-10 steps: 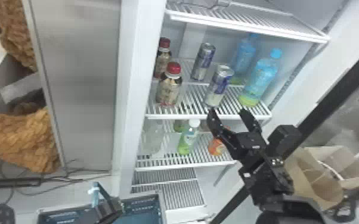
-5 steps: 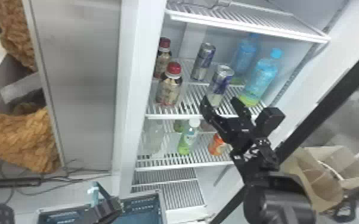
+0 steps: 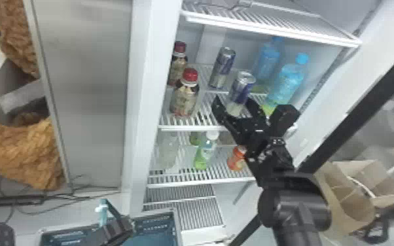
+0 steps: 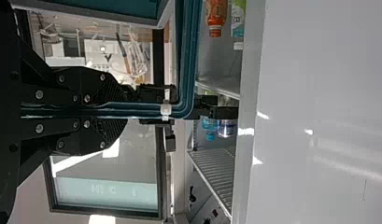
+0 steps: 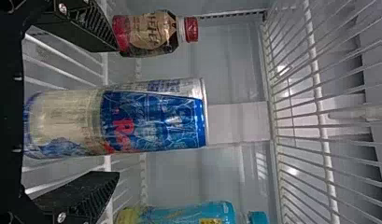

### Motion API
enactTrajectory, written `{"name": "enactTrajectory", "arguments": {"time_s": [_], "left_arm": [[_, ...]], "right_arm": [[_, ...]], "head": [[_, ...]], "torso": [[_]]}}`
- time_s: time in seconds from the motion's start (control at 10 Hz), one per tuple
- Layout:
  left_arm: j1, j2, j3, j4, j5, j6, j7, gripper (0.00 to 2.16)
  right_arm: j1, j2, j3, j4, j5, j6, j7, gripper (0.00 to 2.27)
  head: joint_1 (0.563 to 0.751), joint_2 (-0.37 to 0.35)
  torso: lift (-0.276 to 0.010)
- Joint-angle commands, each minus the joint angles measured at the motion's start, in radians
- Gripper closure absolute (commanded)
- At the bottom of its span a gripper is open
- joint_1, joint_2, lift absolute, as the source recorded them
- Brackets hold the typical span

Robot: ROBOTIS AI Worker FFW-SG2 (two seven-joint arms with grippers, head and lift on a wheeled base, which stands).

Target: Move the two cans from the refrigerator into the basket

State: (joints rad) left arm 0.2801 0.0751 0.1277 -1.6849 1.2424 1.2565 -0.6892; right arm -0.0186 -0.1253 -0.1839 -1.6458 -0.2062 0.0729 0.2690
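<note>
In the head view, my right gripper point(image 3: 235, 104) stands open around the lower part of the front can point(image 3: 242, 85), which is upright on the shelf. A second can point(image 3: 222, 67) stands behind it, slightly left. The right wrist view has the front can point(image 5: 153, 122) between the spread fingers of my right gripper point(image 5: 116, 109), with a gap on both sides. At the bottom of the head view, my left gripper point(image 3: 117, 227) is at the blue basket point(image 3: 175, 225). In the left wrist view, my left gripper point(image 4: 118, 109) is shut on the edge of the basket point(image 4: 191, 51).
Red-capped bottles point(image 3: 185, 95) stand left of the cans, blue bottles point(image 3: 288, 81) close on the right. A shelf point(image 3: 271, 27) spans above, and a lower shelf holds a green bottle point(image 3: 206, 150) and an orange one point(image 3: 236, 158). Cardboard boxes point(image 3: 347, 193) are at the right.
My right gripper has moved left and in toward the shelf, and its fingers now flank the front can. The left gripper and basket have stayed put.
</note>
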Motion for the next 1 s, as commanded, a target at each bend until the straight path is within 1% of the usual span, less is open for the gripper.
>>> {"name": "enactTrajectory", "arguments": {"time_s": [0.0, 0.3, 0.4, 0.6, 0.8, 0.9], "left_arm": [[0.0, 0.002, 0.0, 0.0, 0.0, 0.0, 0.0, 1.19], [-0.005, 0.003, -0.004, 0.0, 0.0, 0.0, 0.0, 1.19], [-0.003, 0.005, -0.004, 0.0, 0.002, 0.0, 0.0, 1.19], [-0.003, 0.005, -0.004, 0.0, 0.002, 0.0, 0.0, 1.19], [-0.003, 0.006, -0.004, 0.0, 0.002, 0.0, 0.0, 1.19], [0.0, 0.005, -0.004, 0.0, 0.002, 0.0, 0.0, 1.19]], "right_arm": [[-0.023, -0.004, 0.002, 0.027, 0.001, 0.001, -0.005, 0.1], [-0.075, -0.017, 0.028, 0.074, 0.001, 0.001, -0.007, 0.12], [-0.082, -0.019, 0.03, 0.081, -0.005, 0.006, -0.005, 0.2], [-0.08, -0.019, 0.032, 0.086, -0.023, 0.025, -0.005, 0.91], [-0.072, -0.02, 0.032, 0.062, -0.011, 0.023, -0.007, 1.23], [-0.062, -0.02, 0.032, 0.042, -0.011, 0.023, -0.007, 1.25]], "head": [[0.695, -0.346], [0.695, -0.338], [0.695, -0.335], [0.695, -0.33], [0.695, -0.329], [0.695, -0.329]], "torso": [[-0.031], [-0.031], [-0.031], [-0.031], [-0.031], [-0.031]]}}
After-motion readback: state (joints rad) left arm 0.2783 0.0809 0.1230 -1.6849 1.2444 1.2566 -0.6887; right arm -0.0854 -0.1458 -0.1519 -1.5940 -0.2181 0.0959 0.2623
